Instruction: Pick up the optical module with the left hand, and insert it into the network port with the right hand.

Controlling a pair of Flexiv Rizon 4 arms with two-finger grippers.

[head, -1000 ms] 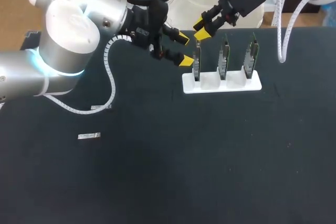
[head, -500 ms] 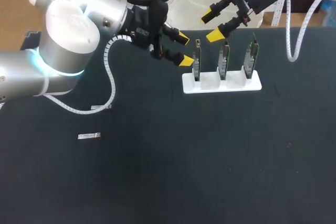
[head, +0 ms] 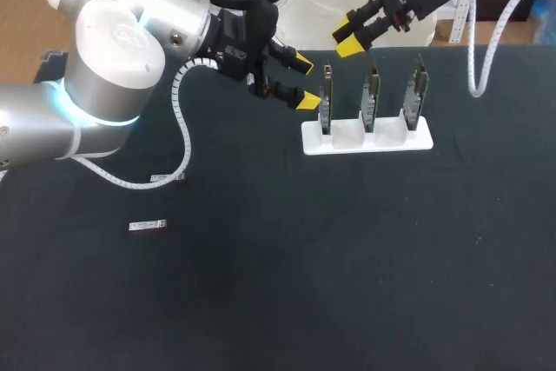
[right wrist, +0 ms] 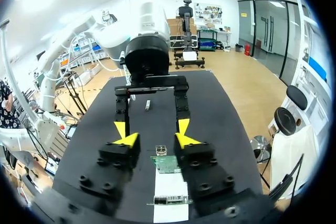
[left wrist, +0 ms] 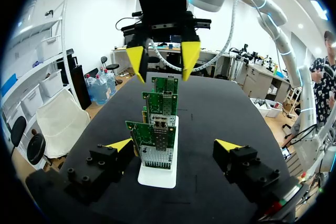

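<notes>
Head view shows the optical module (head: 148, 226), a slim silvery metal bar, lying flat on the matte black tabletop (head: 347, 258), well apart from both arms. Three thin green circuit boards (head: 371, 97) stand upright in a white slotted holder (head: 365, 145). Beside the nearest board, the left tool (head: 304, 82) is released and empty. Above the boards, the right tool (head: 346, 43) hangs released, holding nothing.

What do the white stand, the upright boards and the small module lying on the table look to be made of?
White stand: probably plastic, matte and evenly white, with moulded slots.
Boards: green printed circuit board; the silvery port cages on them look like perforated sheet metal.
Module: seems to be metal, going by its pale grey sheen, but it is too small to be sure.
</notes>
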